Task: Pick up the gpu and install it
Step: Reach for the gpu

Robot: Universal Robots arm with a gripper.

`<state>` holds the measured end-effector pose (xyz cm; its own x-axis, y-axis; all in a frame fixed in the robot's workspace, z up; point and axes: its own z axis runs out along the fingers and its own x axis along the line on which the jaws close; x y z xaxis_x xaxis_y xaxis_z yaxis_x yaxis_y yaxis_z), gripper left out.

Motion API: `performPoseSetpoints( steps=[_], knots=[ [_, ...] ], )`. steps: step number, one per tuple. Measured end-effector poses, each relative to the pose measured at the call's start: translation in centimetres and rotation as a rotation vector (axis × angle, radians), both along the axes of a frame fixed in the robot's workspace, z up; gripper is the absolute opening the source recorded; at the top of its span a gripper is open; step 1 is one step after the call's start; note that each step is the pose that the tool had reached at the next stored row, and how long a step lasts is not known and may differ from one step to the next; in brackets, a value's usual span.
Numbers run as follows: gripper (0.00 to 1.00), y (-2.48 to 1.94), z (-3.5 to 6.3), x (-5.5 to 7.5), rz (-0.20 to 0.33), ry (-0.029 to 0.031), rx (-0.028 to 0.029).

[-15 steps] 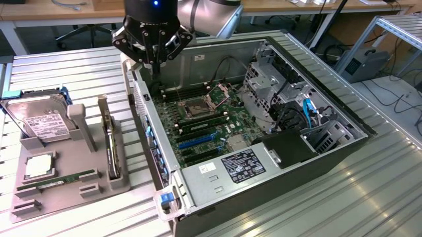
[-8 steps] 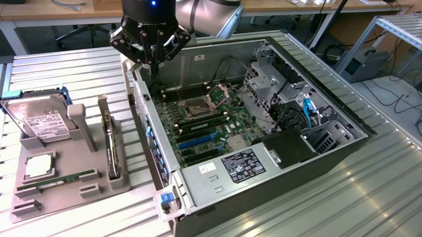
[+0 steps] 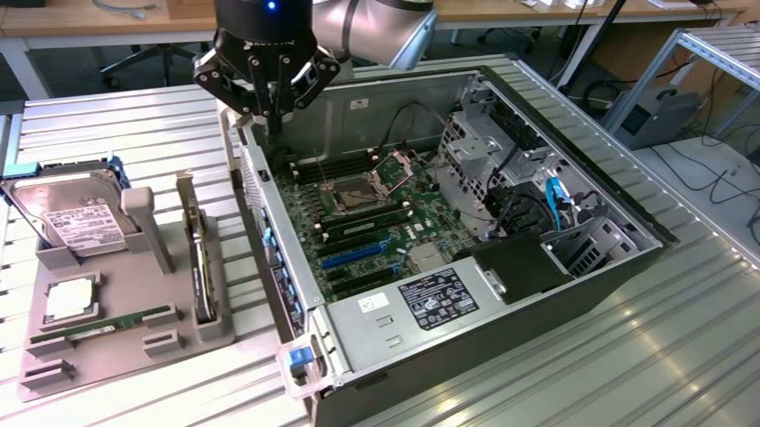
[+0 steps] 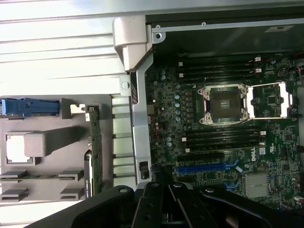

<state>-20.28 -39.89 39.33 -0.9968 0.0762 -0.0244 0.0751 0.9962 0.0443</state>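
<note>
Gripper (image 3: 272,123) empty, pinched narrow, above the case wall (image 3: 251,178).
I'd open it wide and centre squarely on the gpu (image 3: 203,267) standing beside it.

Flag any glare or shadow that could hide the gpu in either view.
Exterior view: glare streaks the table near the case; the gpu is evenly lit. Wrist view: the table washes out white, but the gpu reads clearly.

Ribbed metal table (image 3: 119,124): grey parts holder (image 3: 107,358), open computer case (image 3: 392,342).
</note>
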Motion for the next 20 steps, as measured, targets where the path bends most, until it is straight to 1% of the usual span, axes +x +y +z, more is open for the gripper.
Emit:
performPoseSetpoints(
  steps=[20],
  knots=[
    [0.11,0.00,0.00,-0.89,0.000,0.0000,0.0001]
  ],
)
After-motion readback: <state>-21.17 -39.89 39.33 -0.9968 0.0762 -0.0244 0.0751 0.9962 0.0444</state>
